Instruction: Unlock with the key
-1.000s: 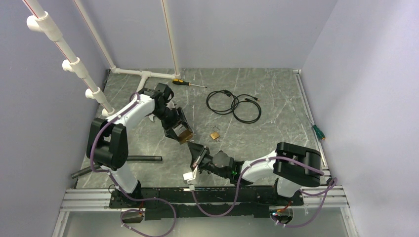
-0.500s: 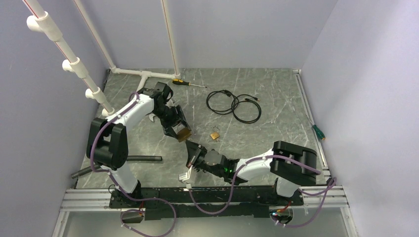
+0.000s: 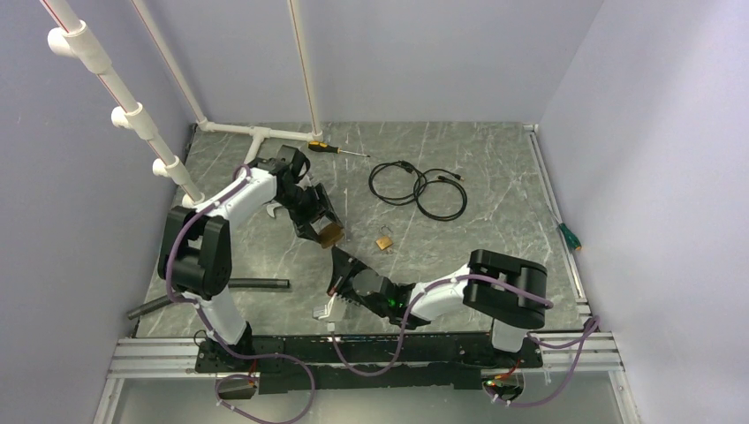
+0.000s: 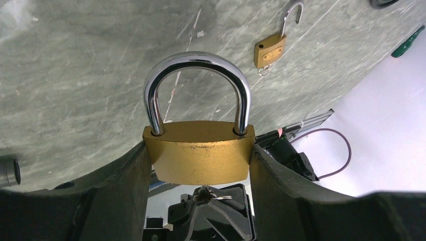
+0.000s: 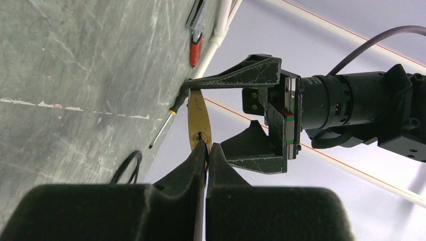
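While the left hand clamps the brass padlock by both flanks of its body, the lock hangs off the bench, tilted, with its steel shackle pointing away from the wrist. Both shackle legs sit down in the body, so it is locked for now. Under the padlock's base comes the right hand, fingers pressed together on the key, thin blade edge-on between the pads. The tip meets the keyhole in the padlock's underside; how deep it goes, I cannot tell from here. A small ring dangles off the key head, just below the padlock.

Just to the right of the padlock, down on the bench, lies a second small padlock, shackle swung open. Beyond the padlock, toward the back wall, a looped black cable lies flat, and a yellow-handled screwdriver sits to the left of it.
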`<state>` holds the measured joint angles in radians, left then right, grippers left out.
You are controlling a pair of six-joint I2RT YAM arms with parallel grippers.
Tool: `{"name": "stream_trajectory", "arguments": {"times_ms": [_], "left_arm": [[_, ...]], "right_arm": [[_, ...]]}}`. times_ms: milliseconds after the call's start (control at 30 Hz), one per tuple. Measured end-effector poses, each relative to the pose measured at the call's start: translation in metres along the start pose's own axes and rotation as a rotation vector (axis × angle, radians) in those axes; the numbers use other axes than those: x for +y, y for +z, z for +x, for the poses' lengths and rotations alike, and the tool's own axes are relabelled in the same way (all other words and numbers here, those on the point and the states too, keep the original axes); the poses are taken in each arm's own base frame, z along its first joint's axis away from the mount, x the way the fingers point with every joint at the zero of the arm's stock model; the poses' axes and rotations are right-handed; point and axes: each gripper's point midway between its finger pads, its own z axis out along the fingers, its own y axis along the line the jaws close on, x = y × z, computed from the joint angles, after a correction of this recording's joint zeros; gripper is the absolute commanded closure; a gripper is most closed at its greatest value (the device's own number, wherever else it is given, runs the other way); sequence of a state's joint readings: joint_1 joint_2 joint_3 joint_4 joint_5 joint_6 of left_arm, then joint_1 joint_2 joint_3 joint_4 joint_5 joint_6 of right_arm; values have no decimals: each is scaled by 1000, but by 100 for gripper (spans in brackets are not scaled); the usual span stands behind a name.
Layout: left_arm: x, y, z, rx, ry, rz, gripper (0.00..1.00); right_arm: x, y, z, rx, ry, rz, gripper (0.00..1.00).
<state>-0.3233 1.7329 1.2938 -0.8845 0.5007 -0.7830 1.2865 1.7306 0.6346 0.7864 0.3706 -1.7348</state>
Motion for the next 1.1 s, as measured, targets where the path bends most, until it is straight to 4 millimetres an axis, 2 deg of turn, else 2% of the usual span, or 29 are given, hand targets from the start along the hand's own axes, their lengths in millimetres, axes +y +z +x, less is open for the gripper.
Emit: {"name": "stream_trajectory", "arguments": {"times_ms": [433, 700, 1100], "left_arm": [[-10, 3, -6, 8, -15, 76, 100], [-9, -1, 5, 49, 13, 92, 100], [-15, -22, 17, -7, 76, 105, 100]], "right_arm": [[3, 4, 8, 72, -82, 2, 100], [-2, -1, -1, 60, -115, 26, 100], [-14, -1, -10, 22, -125, 76, 100]]}}
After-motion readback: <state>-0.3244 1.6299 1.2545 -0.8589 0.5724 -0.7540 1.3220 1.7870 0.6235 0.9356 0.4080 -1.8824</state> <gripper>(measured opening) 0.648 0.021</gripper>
